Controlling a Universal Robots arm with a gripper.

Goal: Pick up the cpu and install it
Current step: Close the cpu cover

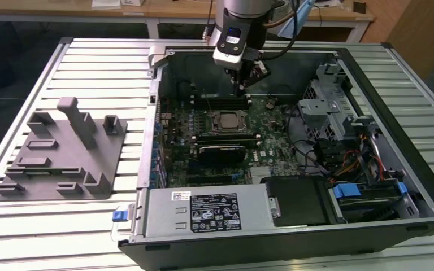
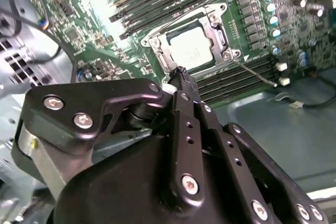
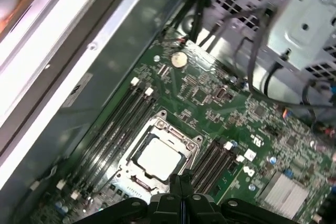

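A slatted metal table spans the exterior view, with an open computer case lying across the centre and right of the frame. A grey fixture sits on the table at the left, well apart from the case. Inside the case the green motherboard lies flat.

The arm comes down from the upper centre, and its gripper hangs over the board above the memory slots. The fingers are pressed together tip to tip and hold nothing.

The cpu lies in the socket frame just below the gripper in the frame, apart from the fingertips. Both wrist views show its silvery top inside the frame.
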